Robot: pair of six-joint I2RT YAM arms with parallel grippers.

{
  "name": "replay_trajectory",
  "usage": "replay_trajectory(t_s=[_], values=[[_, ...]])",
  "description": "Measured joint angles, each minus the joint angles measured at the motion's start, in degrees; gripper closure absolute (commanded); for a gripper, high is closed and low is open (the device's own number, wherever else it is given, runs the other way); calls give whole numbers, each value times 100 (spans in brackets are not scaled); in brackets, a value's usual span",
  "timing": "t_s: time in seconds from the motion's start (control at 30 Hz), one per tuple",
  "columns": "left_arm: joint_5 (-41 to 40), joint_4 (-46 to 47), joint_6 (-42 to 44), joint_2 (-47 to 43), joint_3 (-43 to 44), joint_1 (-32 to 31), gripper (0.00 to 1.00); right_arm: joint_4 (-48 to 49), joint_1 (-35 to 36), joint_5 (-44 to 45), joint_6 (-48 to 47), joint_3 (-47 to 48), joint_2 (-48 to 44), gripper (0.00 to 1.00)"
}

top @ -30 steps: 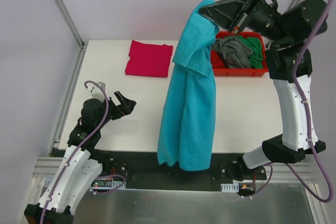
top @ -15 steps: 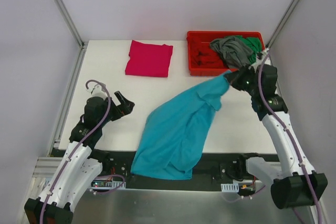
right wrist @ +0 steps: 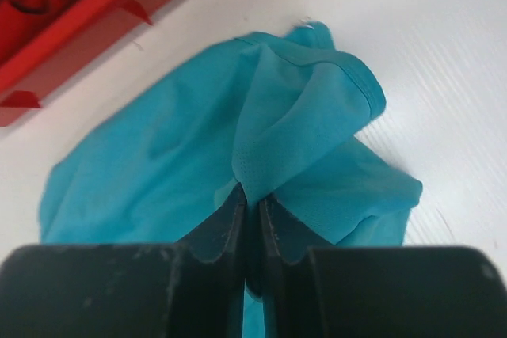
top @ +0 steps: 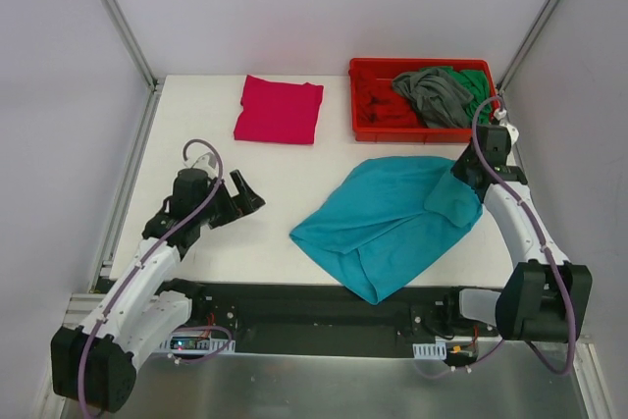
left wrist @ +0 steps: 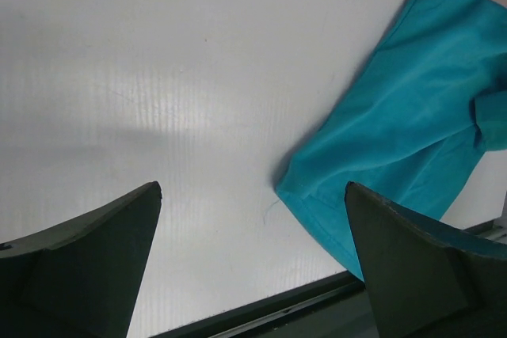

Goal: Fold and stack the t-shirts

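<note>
The teal shirt [top: 388, 228] is lying loosely spread out and mostly flat on the table [top: 196, 134], right of centre and near the front edge, with its near corner reaching the table's lip. Its right end is bunching up into a raised fold. The right gripper [right wrist: 252, 195] is pinching that fold, its fingers pressing almost together with the cloth caught between them, low over the table. The left gripper [top: 245, 197] is hovering just above bare table to the left of the shirt, apart from it, its fingers spreading wide and grasping nothing. The shirt's left hem is showing at the right of the left wrist view.

Farther back, a pink shirt [top: 280, 110] is lying folded flat near the rear edge, left of centre. Right of it, a red tray [top: 422, 132] is sitting at the back right corner, holding a grey shirt [top: 432, 95] heaped against a green one [top: 478, 85].
</note>
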Motion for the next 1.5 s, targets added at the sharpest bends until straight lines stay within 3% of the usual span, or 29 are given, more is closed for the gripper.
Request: replay_trajectory(t_s=[0.23,0.33,0.47,0.7,0.77,0.83,0.87,0.93,1.0,1.1,1.2,1.5], values=[[817,557,-59,1012,0,-407,3,-105,-199,380,-142,-275,87,83],[935,837,-85,1602,57,-859,12,-101,-278,437,-188,-352,66,82],[1001,1040,-85,2437,372,-1360,15,-142,-387,487,-258,-428,50,81],[883,1217,-20,3663,935,-1893,31,-251,-546,721,-308,-483,-85,78],[861,1237,-15,4011,1080,-2059,39,-280,-568,791,-315,-555,-221,78],[850,1241,-2,4273,1189,-2184,55,-284,-590,831,-323,-603,-308,78],[850,1244,9,4426,1272,-2256,65,-291,-597,841,-326,-619,-337,78],[835,1248,20,4592,1416,-2332,100,-291,-608,841,-345,-638,-363,79],[732,1235,44,4704,1532,-2367,100,-282,-614,817,-380,-640,-369,84],[79,909,103,4708,1738,-2402,100,-247,-619,693,-525,-695,-428,95],[-1045,240,114,4444,2109,-2393,100,-210,-623,411,-706,-761,-614,96],[-3982,-485,761,1508,3300,-1991,100,-90,-625,-542,-1259,-490,-2385,97]])
